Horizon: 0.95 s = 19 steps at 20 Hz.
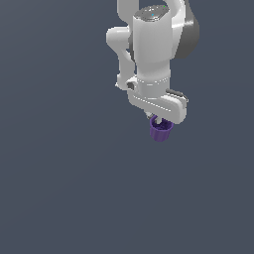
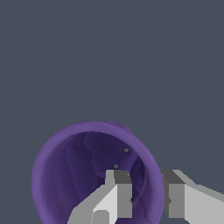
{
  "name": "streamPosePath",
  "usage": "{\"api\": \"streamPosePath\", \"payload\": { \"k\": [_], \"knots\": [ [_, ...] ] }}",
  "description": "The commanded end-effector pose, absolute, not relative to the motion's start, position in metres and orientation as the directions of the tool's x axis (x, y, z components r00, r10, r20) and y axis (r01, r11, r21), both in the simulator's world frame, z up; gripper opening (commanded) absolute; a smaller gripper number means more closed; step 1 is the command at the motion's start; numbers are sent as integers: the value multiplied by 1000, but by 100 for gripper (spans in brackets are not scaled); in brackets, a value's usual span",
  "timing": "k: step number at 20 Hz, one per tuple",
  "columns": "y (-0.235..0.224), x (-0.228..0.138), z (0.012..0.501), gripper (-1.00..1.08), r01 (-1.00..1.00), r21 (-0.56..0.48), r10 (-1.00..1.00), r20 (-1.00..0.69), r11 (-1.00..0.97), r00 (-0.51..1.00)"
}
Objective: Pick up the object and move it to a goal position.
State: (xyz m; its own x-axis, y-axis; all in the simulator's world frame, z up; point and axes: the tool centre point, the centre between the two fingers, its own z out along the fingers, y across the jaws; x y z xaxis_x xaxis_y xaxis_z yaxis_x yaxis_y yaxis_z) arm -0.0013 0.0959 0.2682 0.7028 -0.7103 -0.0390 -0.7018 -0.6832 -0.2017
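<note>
1. Purple cup (image 1: 161,131) is seen in the exterior view hanging directly beneath the white gripper (image 1: 158,119), at six o'clock from the wrist body, upright with its rim uppermost.
2. One wall of the cup is straddled by the fingers (image 2: 117,192): in the wrist view one finger is seen inside the dark bowl and the other just outside the rim, at three o'clock from the first.
3. The fingers are judged to be closed on that wall; the contact itself is partly hidden by the rim, so the firmness of the hold cannot be confirmed.
4. The cup's long axis is judged to run roughly along the fingers, rim towards the palm, base away from it.
5. No table edge, support or goal marker is shown against the plain grey-blue background (image 1: 59,188), so it cannot be told whether the cup is lifted or resting.
6. The coming carry is judged to depend on this off-centre rim pinch, under which the cup could tilt or slip.
</note>
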Motion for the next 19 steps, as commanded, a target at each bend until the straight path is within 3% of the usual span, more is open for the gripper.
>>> {"api": "streamPosePath", "payload": {
  "k": [1,10,19],
  "knots": [
    [101,-6,297,-100,-702,-201,-711,-37,-683,702],
    [115,-15,370,-100,-701,-202,-710,-38,-684,703],
    [120,-16,393,-100,-701,-203,-709,-39,-684,704]
  ]
}}
